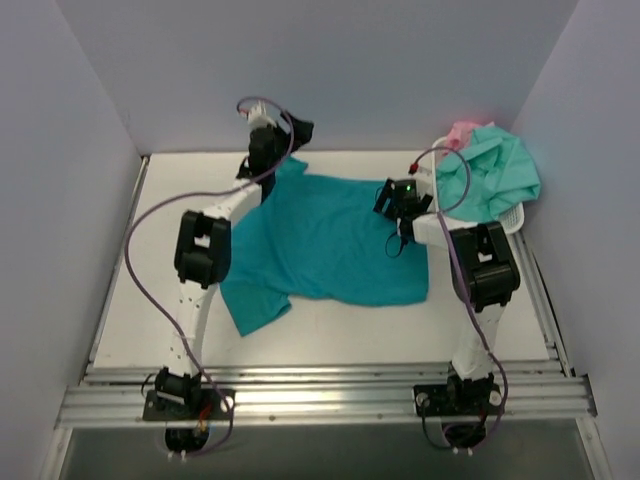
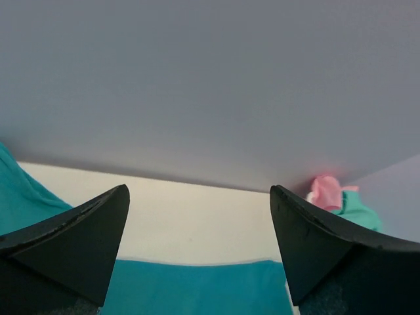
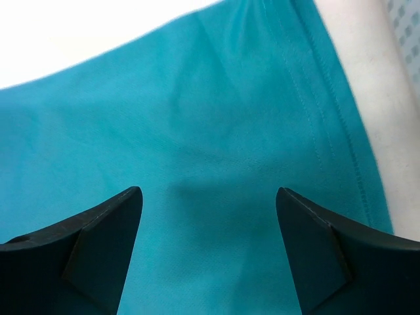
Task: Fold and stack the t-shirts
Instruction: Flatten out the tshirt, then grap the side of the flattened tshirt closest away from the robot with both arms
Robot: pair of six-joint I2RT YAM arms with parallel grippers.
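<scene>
One teal t-shirt (image 1: 325, 240) lies spread beneath the open right jaws.

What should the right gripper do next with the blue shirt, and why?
Probably lower the right gripper onto the stitched hem of the teal t-shirt and pinch it: it hangs open above the flat cloth, gripping nothing.

A white table (image 1: 340, 325) fills the middle; at its far right corner sits a white basket (image 1: 514, 217) (only a bit of its perforated wall shows); aluminium rails (image 1: 330, 396) run along the table's near edge; pale grey walls (image 1: 330, 70) enclose the table's back and both sides.
</scene>
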